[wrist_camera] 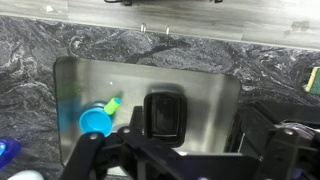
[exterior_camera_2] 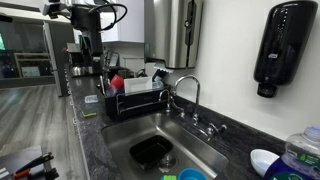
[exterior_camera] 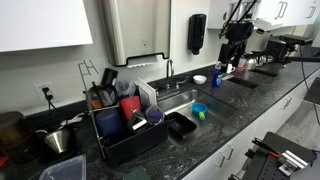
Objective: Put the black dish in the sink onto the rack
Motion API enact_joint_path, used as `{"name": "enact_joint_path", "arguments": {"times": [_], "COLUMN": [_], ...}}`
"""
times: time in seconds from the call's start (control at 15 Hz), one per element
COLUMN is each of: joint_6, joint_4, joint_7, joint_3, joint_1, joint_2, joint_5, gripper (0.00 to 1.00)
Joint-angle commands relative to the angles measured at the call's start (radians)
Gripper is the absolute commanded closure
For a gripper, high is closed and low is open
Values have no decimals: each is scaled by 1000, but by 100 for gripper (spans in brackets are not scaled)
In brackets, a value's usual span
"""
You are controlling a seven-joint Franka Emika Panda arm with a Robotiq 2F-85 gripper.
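Note:
The black dish (wrist_camera: 165,115) lies flat on the floor of the steel sink (wrist_camera: 215,100). It shows in both exterior views (exterior_camera: 181,125) (exterior_camera_2: 151,150). The black wire rack (exterior_camera: 128,128) stands on the counter beside the sink (exterior_camera: 172,101) and holds red cups and utensils. It also shows past the sink (exterior_camera_2: 195,150) in an exterior view (exterior_camera_2: 133,100) and at the right edge of the wrist view (wrist_camera: 285,120). My gripper (wrist_camera: 185,145) is open and empty, high above the sink and well clear of the dish. The arm (exterior_camera: 236,42) is raised in both exterior views (exterior_camera_2: 92,22).
A small blue bowl (wrist_camera: 96,122) with a green item beside it lies in the sink next to the dish. A chrome faucet (exterior_camera_2: 188,92) stands at the sink's back edge. A soap dispenser (exterior_camera_2: 278,45) hangs on the wall. A metal pot (exterior_camera: 60,140) sits beyond the rack.

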Motion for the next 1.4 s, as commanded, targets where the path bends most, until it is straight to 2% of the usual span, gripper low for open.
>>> {"name": "enact_joint_path", "arguments": {"times": [0.0, 0.2, 0.47, 0.8, 1.33], "joint_6": [-2, -2, 28, -3, 2], "joint_4": [2, 2, 35, 9, 10], "joint_7": [1, 1, 1, 1, 3], "joint_3": [-2, -2, -11, -3, 0], "joint_1": [3, 3, -1, 3, 3], "joint_2": [0, 0, 81, -2, 10], "joint_5": [-1, -1, -6, -7, -10], "gripper": [0, 0, 0, 0, 0]}}
